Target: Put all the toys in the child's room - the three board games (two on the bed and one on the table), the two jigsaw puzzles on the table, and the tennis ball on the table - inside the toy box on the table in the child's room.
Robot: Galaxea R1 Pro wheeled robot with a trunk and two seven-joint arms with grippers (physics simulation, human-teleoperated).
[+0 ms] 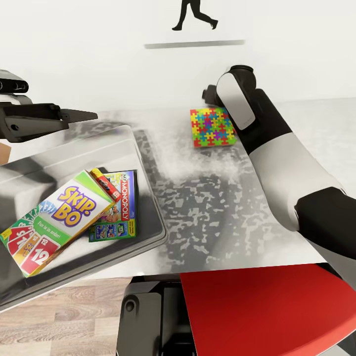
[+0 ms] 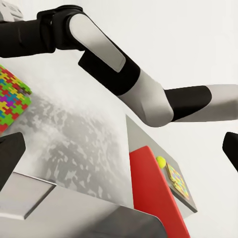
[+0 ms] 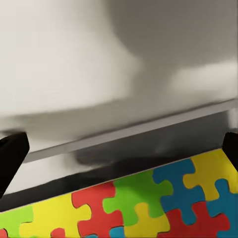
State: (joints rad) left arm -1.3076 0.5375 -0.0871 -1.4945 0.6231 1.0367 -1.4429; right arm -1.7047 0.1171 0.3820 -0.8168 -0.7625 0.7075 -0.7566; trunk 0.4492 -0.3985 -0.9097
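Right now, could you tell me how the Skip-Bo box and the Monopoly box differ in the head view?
The Skip-Bo box is larger, white, yellow and green, and lies on top; the Monopoly box is smaller, blue with a green edge, and is partly covered beneath it. Both lie flat inside the toy box.

A broad stretch of mottled light grey tabletop (image 1: 207,207) lies bare between the see-through greyish plastic bin (image 1: 148,198) and the multicoloured puzzle board (image 1: 211,127). The white-and-black right arm (image 1: 277,153) leans over the board's right edge; the white wall (image 1: 123,74) closes off behind.
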